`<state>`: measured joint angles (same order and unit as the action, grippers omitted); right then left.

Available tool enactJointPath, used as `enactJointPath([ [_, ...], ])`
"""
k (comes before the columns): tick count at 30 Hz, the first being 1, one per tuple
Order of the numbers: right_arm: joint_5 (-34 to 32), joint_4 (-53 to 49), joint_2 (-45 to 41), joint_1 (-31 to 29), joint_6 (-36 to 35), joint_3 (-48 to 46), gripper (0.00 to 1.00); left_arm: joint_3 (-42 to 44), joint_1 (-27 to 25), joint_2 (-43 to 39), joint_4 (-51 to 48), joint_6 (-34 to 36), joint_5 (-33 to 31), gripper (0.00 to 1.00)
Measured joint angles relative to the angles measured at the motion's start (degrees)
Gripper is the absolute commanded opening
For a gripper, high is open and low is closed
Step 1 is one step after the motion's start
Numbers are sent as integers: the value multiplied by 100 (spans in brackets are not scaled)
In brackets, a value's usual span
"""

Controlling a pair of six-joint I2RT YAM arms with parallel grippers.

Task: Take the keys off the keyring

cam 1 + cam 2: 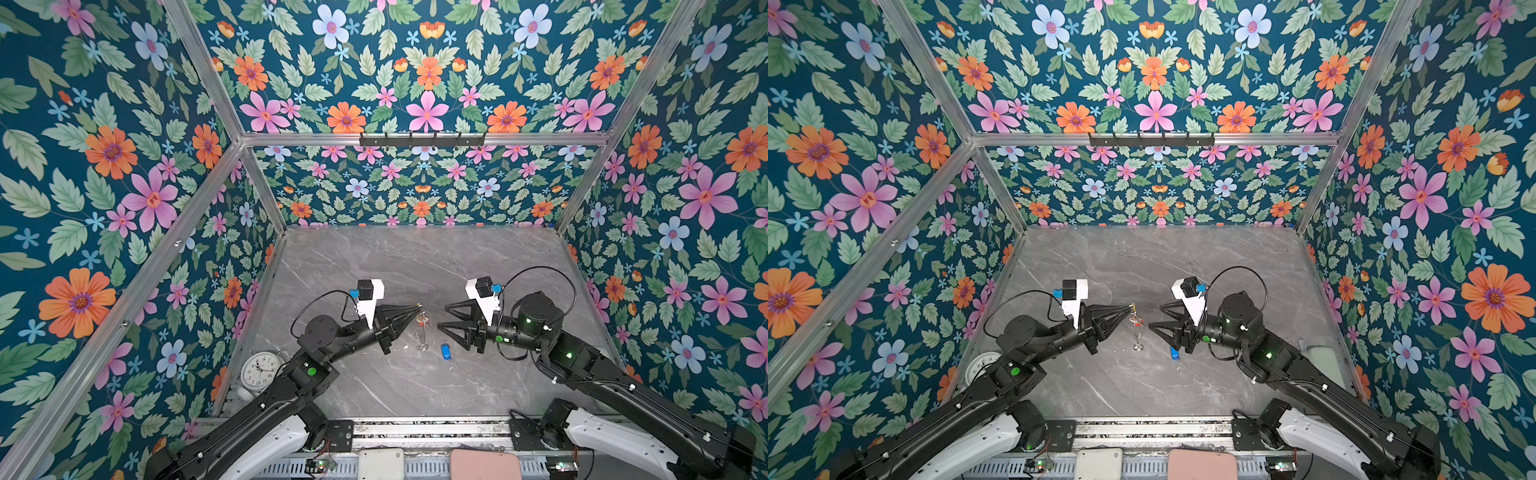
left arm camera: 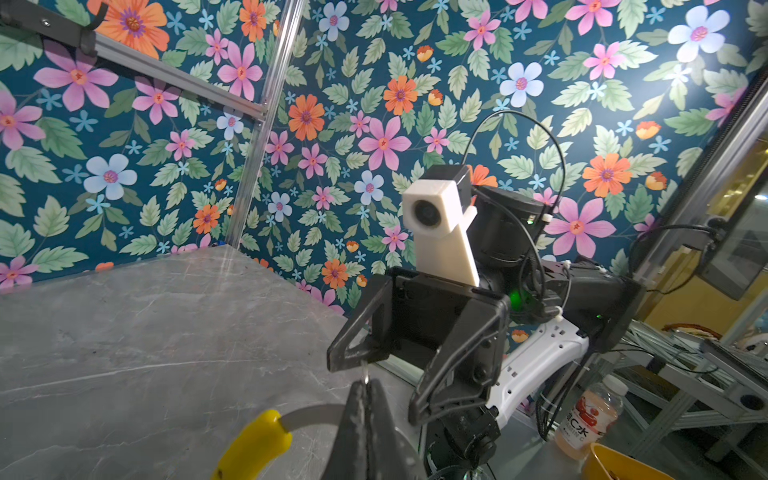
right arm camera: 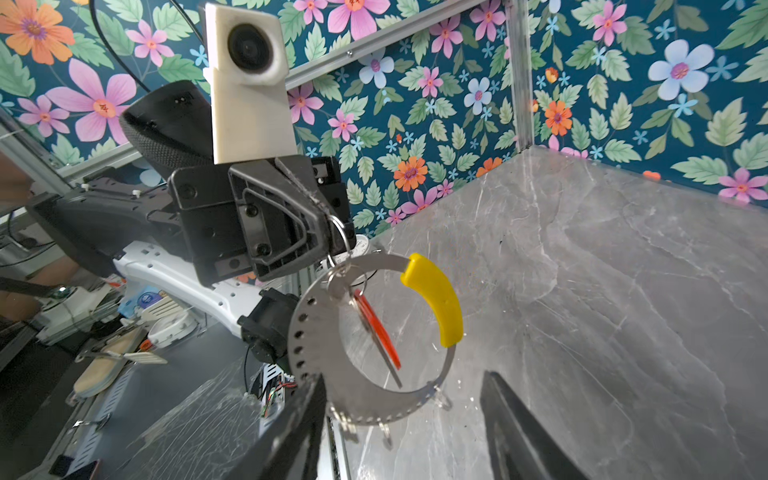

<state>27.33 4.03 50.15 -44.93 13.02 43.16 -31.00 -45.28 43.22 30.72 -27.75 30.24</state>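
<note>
1. Your keyring [image 3: 316, 328] hangs upright from your left claw [image 1: 417, 308], yellow sleeve [image 3: 434, 299] on its upper arc. The red-tagged key [image 3: 376, 328] dangles inside the hoop.
2. The blue-tagged key [image 1: 445, 351] lies flat on the surface [image 1: 415, 257], just beside the keyring on your right arm's side.
3. Your left claw is clamped tight on the small ring [image 3: 338, 237] at the keyring's top.
4. Your right claw [image 1: 442, 318] stands partly open and empty, facing the keyring with a gap between.
5. Open surface runs from the keyring to the back wall [image 1: 419, 195]. A clock [image 1: 260, 370] stands well apart from the keyring, at the surface's edge by your left arm.
</note>
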Motion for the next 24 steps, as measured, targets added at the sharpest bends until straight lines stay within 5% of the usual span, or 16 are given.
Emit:
enactJointPath([
  [9, 678, 55, 197, -48, 4, 59, 50, 109, 0, 129, 544, -90, 435, 0],
  [24, 754, 164, 452, -232, -107, 249, 32, 168, 0, 319, 1025, -363, 695, 0],
])
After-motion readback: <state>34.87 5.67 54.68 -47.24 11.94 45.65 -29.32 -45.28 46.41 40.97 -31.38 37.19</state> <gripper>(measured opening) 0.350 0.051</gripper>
